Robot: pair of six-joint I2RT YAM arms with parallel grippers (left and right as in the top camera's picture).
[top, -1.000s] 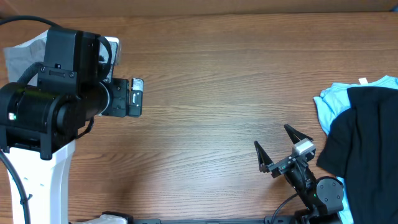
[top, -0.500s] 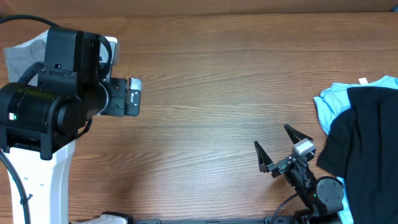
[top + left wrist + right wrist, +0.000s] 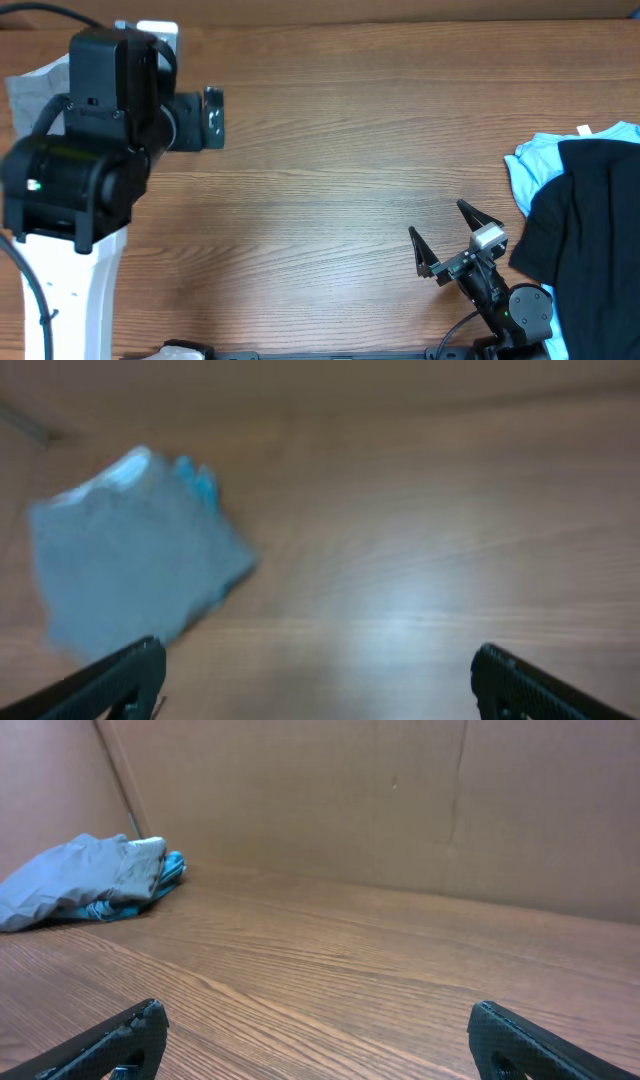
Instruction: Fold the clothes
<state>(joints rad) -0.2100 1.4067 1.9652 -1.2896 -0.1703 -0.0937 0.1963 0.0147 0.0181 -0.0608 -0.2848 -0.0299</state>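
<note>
A pile of unfolded clothes lies at the table's right edge, a light blue garment (image 3: 528, 170) with a black garment (image 3: 590, 225) on top. A folded grey garment (image 3: 28, 88) with a blue edge lies at the far left, partly hidden under my left arm (image 3: 90, 150). It also shows in the left wrist view (image 3: 130, 550) and far off in the right wrist view (image 3: 90, 875). My left gripper (image 3: 315, 655) is open and empty above bare wood, right of the grey garment. My right gripper (image 3: 445, 235) is open and empty near the front edge, left of the pile; its wrist view (image 3: 315, 1020) shows only wood between the fingers.
A brown cardboard wall (image 3: 400, 800) stands along the table's far side. The wooden tabletop (image 3: 340, 150) stretches between the two arms. A white part of my left arm peeks in at the front left edge.
My left arm has swung toward the far side of the table, and its wrist view is blurred by motion. The right arm and the pile have not moved.
</note>
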